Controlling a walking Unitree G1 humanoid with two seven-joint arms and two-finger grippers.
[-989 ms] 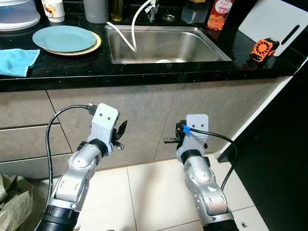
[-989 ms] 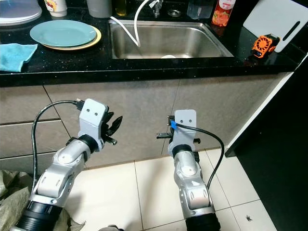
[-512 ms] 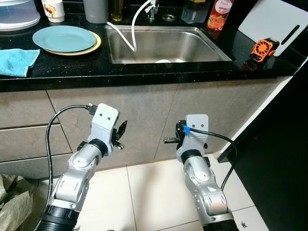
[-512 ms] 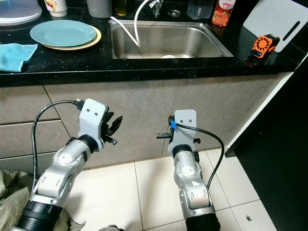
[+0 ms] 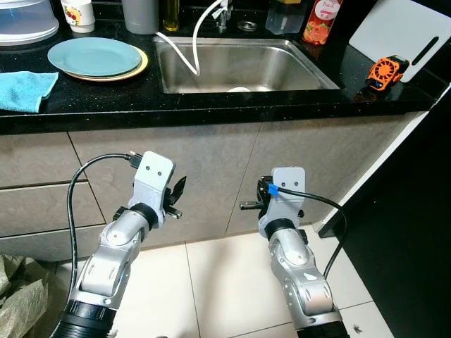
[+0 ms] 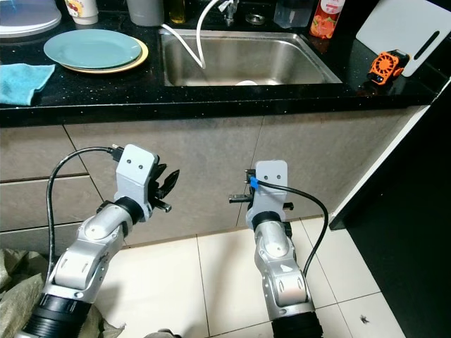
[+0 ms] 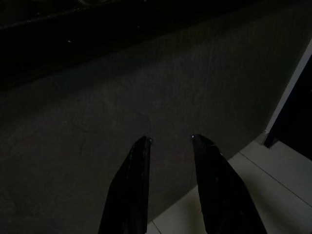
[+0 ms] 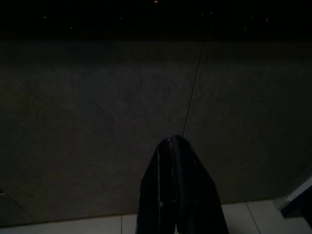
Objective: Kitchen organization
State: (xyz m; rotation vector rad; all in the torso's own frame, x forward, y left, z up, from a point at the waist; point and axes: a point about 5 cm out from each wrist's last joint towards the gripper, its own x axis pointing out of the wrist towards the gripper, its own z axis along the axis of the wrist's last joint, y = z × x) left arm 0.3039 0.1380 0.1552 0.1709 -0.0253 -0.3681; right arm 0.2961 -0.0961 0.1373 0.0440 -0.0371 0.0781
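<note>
Both grippers hang low in the lower half of the head views, in front of the grey cabinet doors (image 5: 211, 169) under the bench (image 5: 211, 105). Nothing has changed over the last second: arms, camera and bench things sit exactly as before, so the robot seems paused and no organizing step has begun.

Left gripper (image 7: 169, 141) has its two black fingers spread apart with nothing between them, aimed at the cabinet face. Right gripper (image 8: 171, 142) has its fingers pressed together, empty, pointing at the seam between two doors.

Things to tidy lie across the top of the frame. A teal plate (image 5: 94, 55) rests on a yellow plate (image 5: 141, 67) at upper left, with a blue cloth (image 5: 25, 90) at the left edge. The steel sink (image 5: 243, 63) fills the upper middle. At upper right sit an orange tool (image 5: 386, 72) and a white cutting board (image 5: 405, 32). All are well above both grippers.
</note>
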